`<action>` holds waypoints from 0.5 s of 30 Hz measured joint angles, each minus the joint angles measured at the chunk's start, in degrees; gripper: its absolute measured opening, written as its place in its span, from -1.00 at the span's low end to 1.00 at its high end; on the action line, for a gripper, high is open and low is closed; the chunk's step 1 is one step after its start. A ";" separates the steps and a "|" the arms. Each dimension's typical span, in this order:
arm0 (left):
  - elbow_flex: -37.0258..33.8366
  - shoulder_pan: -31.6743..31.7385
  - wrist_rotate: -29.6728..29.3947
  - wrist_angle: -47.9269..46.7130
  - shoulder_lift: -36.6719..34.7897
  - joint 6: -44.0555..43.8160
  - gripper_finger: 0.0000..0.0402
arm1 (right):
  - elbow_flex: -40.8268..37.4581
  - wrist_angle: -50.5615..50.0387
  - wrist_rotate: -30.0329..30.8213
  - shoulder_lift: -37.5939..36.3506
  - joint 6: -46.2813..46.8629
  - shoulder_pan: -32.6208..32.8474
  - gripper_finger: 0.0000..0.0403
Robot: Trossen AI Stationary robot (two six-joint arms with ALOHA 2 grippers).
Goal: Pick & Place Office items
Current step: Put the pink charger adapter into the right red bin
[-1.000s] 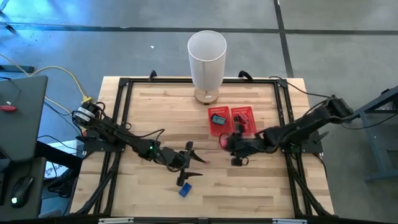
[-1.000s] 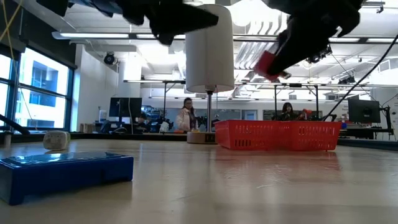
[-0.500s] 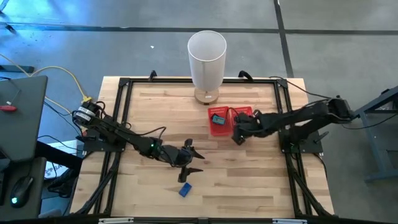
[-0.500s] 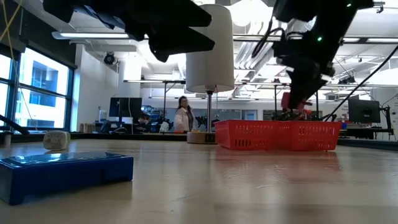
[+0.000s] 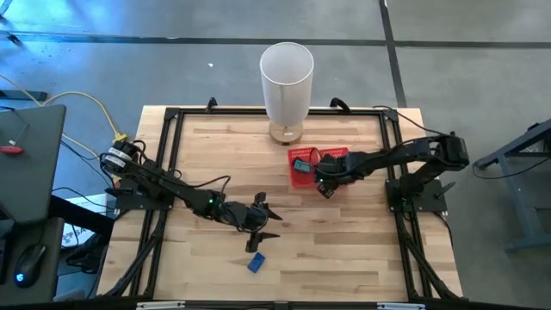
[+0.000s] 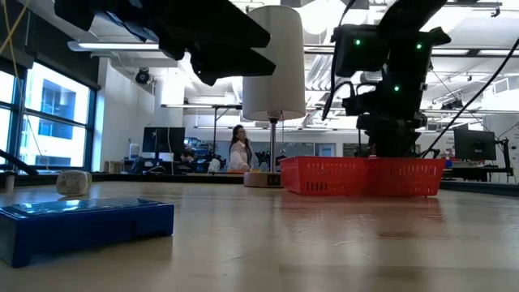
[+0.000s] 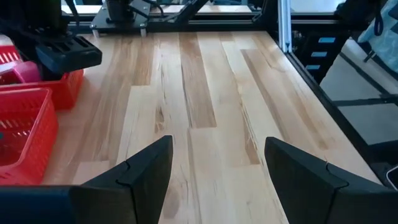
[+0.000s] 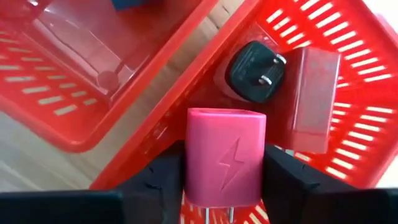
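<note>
My right gripper [image 5: 325,178] [image 8: 225,186] is over the right compartment of the red mesh tray [image 5: 303,178] [image 6: 324,178], shut on a pink charger block [image 8: 225,155] with a lightning mark. Under it in that compartment lie a black plug [image 8: 254,71] and a red block [image 8: 314,99]. A teal piece [image 5: 301,164] lies in the left compartment. My left gripper [image 5: 263,216] [image 7: 214,168] hangs open above the bare wood at the table's middle. A blue piece [image 5: 256,263] [image 6: 81,227] lies flat on the table nearer the near edge. My right gripper pinches the pink charger block between its two fingers [image 8: 163,180], one on each side face [image 8: 194,165]. The fingers come from above, pointing down into the tray. The block sits upright in the hold above the tray's mesh floor; whether it touches the floor I cannot tell.
A tall white cylinder [image 5: 287,82] [image 6: 273,61] stands at the far edge, just behind the tray. A small white object [image 6: 73,182] shows far left in the low view. Bare wood [image 5: 344,250] lies along the near side. People sit in the room behind.
My right gripper, carrying the pink block, has moved from the table's middle toward the far edge and come down over the tray's right compartment. The blue piece has not moved.
</note>
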 joint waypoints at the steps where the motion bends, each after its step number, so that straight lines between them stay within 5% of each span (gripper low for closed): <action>1: 0.00 0.00 0.02 -0.28 0.00 0.00 0.23 | 0.02 0.04 -0.16 0.14 -0.23 -0.14 -0.19; 8: 0.00 0.00 0.02 -0.62 0.00 0.00 0.23 | -0.29 1.30 -1.13 0.41 -1.34 -0.44 0.22; 15: 0.00 0.00 0.00 -0.79 0.00 0.04 0.23 | 0.28 -0.52 -2.34 0.34 -4.09 -0.46 0.33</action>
